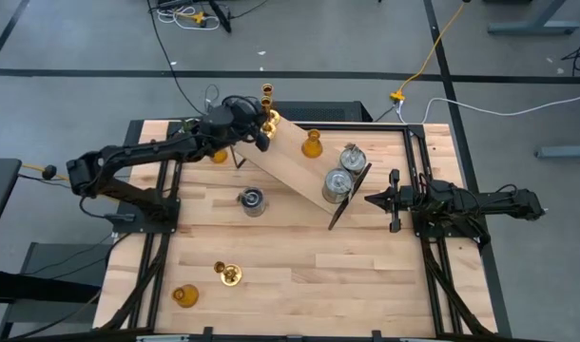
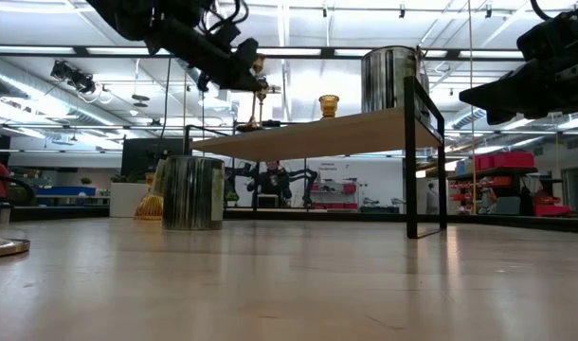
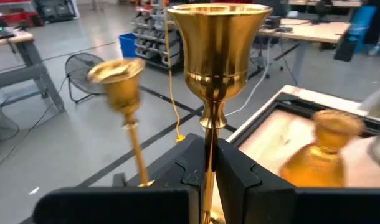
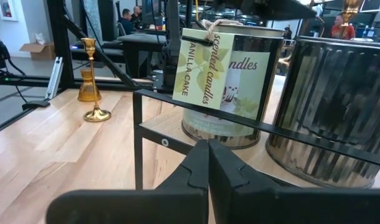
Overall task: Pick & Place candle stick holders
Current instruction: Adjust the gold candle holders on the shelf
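Right wrist view, silver candle tin [image 4: 230, 87], tag [image 4: 205, 68] reading "scented candles", "VANILLA CAKE"

We see glossy brass stick [image 3: 216, 74], ribbed shiny metal cylinder [image 4: 336, 118], pale matt wood table [image 1: 299, 256].

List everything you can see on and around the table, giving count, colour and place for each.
brass candle sticks: 3, shiny gold; one loose on the table, one at the shelf's far end, one held
amber glass holders: 3, orange; shelf, table corner, under the left arm
metal cylinders: 3, silver-grey; two on the shelf, one on the table
shelf: 1, pale wood, black frame; set diagonally
table: 1, pale wood
left gripper: shut on a brass stick's stem
right gripper: shut, empty, beside the shelf
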Controlling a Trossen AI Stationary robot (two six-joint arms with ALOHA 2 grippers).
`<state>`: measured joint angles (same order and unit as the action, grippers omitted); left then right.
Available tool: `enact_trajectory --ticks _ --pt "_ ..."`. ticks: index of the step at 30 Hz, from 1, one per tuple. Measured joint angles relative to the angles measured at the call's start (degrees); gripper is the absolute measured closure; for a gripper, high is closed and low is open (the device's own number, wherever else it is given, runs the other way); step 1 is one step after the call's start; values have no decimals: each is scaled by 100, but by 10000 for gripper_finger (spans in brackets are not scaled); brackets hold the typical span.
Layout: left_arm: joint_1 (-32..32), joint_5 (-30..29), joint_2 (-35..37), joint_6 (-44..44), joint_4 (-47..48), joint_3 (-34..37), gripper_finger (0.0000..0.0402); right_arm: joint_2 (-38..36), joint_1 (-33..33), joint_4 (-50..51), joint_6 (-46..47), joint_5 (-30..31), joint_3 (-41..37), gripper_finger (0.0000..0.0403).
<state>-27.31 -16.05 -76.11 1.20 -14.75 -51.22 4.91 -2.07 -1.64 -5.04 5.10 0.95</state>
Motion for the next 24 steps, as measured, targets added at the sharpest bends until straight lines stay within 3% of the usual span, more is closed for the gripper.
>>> enact_trajectory --ticks 24 --pt "-216 -87 43 216 -633 549 374 0 0 1 0 0 0 400"
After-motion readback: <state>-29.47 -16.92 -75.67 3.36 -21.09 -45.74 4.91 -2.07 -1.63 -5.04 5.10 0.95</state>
